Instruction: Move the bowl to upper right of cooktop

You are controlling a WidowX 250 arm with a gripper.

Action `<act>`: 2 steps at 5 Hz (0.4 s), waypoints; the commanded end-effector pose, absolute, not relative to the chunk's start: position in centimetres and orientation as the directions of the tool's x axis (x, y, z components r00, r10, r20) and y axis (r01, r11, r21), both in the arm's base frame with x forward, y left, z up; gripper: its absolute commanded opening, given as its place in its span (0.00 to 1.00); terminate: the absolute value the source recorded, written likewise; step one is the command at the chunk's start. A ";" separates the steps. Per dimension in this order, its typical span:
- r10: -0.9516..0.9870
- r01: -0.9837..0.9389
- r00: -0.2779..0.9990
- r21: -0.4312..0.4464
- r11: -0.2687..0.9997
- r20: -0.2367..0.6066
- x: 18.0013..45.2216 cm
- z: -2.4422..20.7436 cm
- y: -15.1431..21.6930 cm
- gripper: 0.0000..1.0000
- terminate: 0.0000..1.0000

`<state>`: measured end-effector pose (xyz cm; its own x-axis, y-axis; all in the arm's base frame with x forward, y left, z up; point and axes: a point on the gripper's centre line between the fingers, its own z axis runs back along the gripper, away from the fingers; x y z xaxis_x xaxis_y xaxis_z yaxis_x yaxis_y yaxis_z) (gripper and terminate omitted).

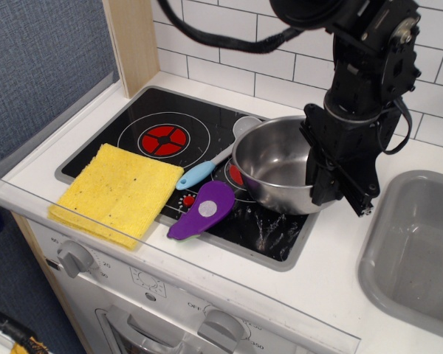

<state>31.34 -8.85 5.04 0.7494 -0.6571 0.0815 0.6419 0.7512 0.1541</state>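
Note:
The shiny steel bowl (pixel 275 164) hangs tilted over the right burner of the black cooktop (pixel 136 118), covering most of that burner. My gripper (pixel 319 168) is shut on the bowl's right rim, with the black arm rising above it toward the tiled wall. The bowl's bottom seems to sit just above or on the glass; I cannot tell which. The left burner (pixel 163 138) is uncovered.
A yellow sponge (pixel 114 192) lies over the cooktop's front left corner. A purple spatula-like piece (pixel 203 210) lies in front of the bowl and a white spoon with a blue handle (pixel 199 174) to the left of it. The grey sink (pixel 421 251) is at the right. A clear guard runs along the counter's front edge.

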 end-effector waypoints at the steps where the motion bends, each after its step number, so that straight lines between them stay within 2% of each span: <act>1: -0.601 0.580 0.789 0.171 0.797 0.126 30.4 8.0 -7.4 1.00 0.00; 2: -0.461 0.447 0.851 0.116 0.887 0.250 29.5 11.9 -7.2 1.00 0.00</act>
